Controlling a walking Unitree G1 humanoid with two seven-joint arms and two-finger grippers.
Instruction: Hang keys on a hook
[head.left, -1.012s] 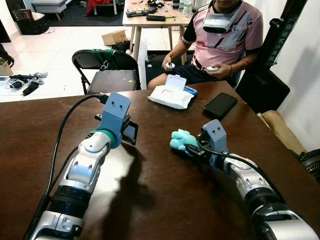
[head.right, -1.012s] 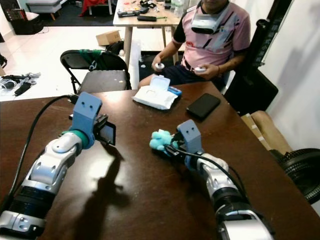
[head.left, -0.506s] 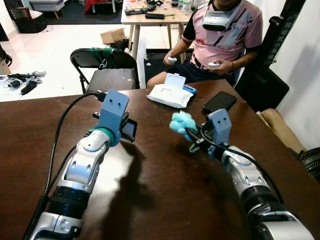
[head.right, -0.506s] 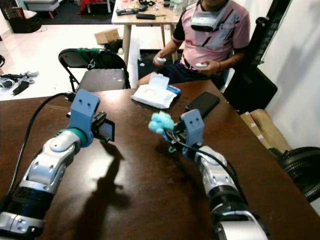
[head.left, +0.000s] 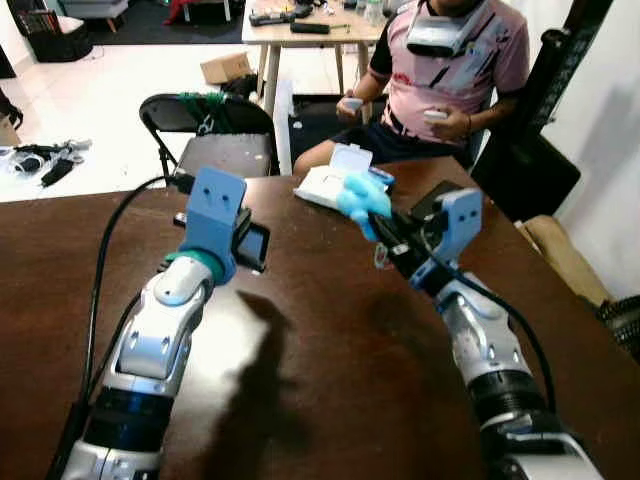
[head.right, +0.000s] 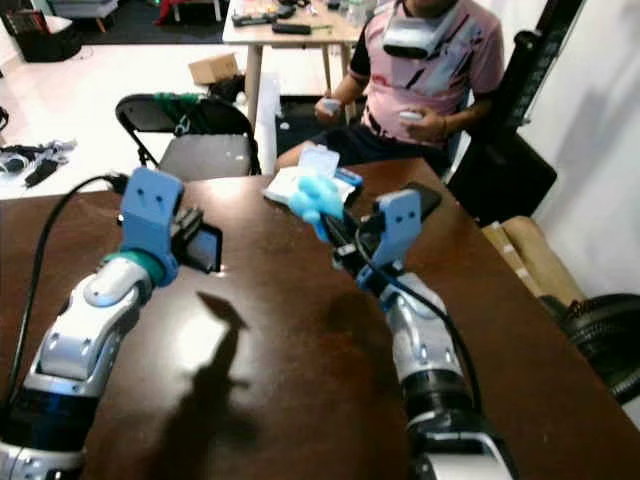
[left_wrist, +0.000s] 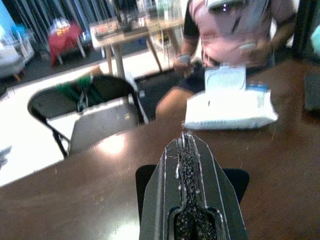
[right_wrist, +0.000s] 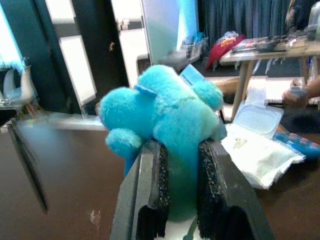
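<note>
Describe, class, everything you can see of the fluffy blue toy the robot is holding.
The fluffy blue toy is a small plush of bright turquoise pile with rounded lobes like ears or paws. The right claw is shut on its lower part, both black fingers pressing its sides, and holds it raised above the brown table, in front of the white wipes pack. Something small hangs below it; whether that is keys, I cannot tell.

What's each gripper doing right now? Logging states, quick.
Left gripper: shut, empty, above the table.
Right gripper: shut on blue plush keychain, raised.
</note>
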